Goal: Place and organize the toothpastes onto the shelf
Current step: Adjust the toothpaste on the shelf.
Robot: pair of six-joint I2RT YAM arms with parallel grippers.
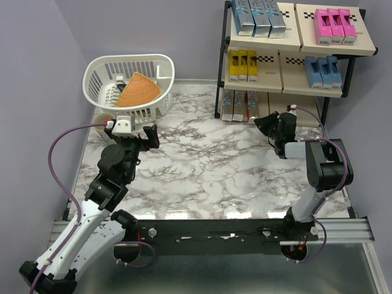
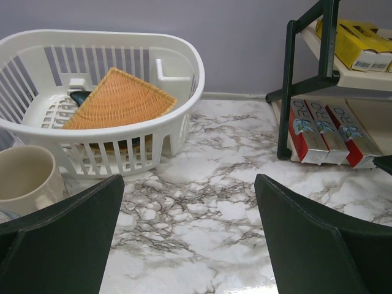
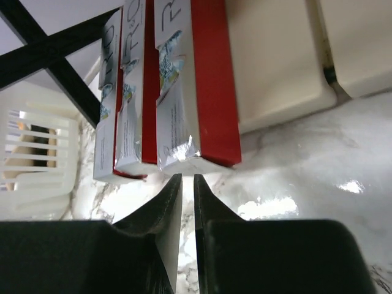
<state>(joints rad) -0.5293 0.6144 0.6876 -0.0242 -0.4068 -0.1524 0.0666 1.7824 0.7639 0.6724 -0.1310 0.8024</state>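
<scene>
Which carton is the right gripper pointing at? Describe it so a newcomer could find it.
Start at the black-framed shelf, bottom tier, left end: three red-and-silver cartons lie side by side. It is the rightmost carton, its end just ahead of the shut right gripper.

Our left arm (image 1: 92,205) stands up from its base at the near left, folds at the elbow and reaches forward and a little to the right. The left gripper (image 1: 149,136) points away from us with its jaws spread wide. In the left wrist view its two dark fingers (image 2: 61,245) sit far apart at either side, with nothing between them. Our right arm (image 1: 323,165) stands up from its base at the near right, bends sharply at the elbow and stretches forward and to the left. The right gripper (image 1: 265,122) is closed. In the right wrist view its fingertips (image 3: 173,196) almost touch, a thin slit between them, and grip nothing.
</scene>
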